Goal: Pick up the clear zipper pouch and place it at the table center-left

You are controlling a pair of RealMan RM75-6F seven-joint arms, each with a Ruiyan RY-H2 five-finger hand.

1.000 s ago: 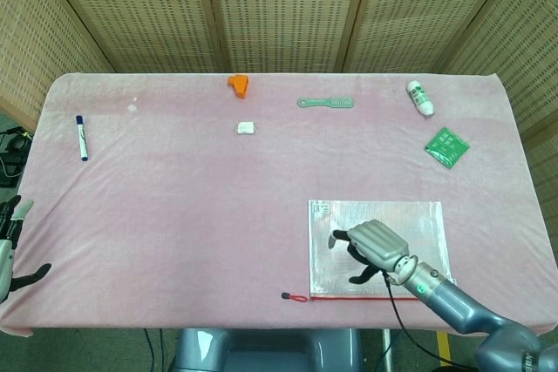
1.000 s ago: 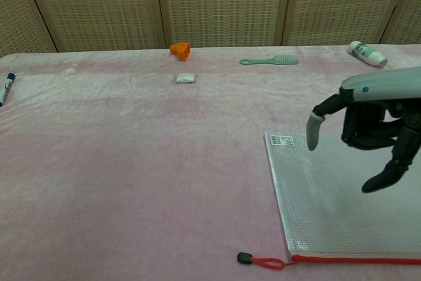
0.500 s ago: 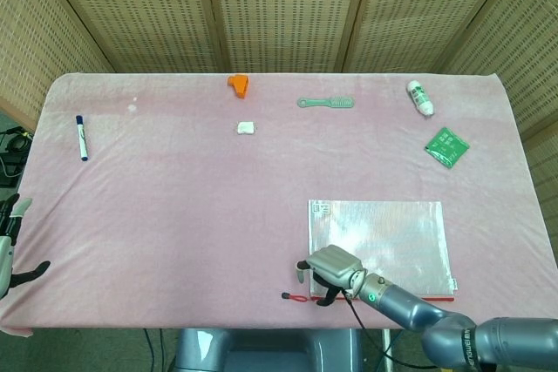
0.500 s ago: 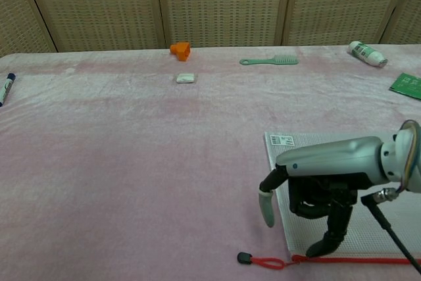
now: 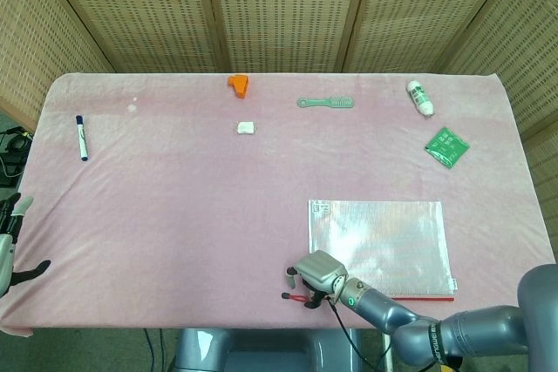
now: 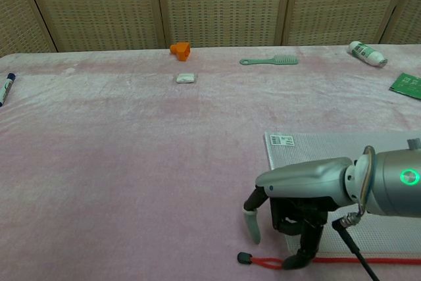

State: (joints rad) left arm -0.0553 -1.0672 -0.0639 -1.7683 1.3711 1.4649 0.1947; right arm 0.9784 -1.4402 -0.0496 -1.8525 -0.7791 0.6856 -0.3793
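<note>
The right hand's fingers (image 6: 252, 225) are curled downward and slightly apart at the near edge of the worktop (image 5: 174, 206), with nothing clamped between them as far as either view shows. One dark fingertip comes down at or just beside the red pull cord (image 6: 266, 262) that trails from the zipper; whether it actually touches the cord or the cloth cannot be told. The right hand (image 6: 296, 199) itself hovers over the near-left corner of the clear zipper pouch (image 5: 379, 241).

The pouch lies flat on the right half of the worktop, close to the near edge. Its long axis runs left to right, with the red zipper along its near side and a small printed label at its far-left corner. From the fingers, nearly all of the pouch stretches away to the right and toward the far side, so the hand sits at the corner, not over the middle.

The left hand (image 5: 9, 246) rests off the near-left corner of the worktop, fingers spread and empty, well apart from the pouch. The right hand is plainly the nearer one. My judgement is that the pickup depends on closing the fingers on the red pull cord, then carrying the pouch leftward toward the bare centre-left area.
</note>
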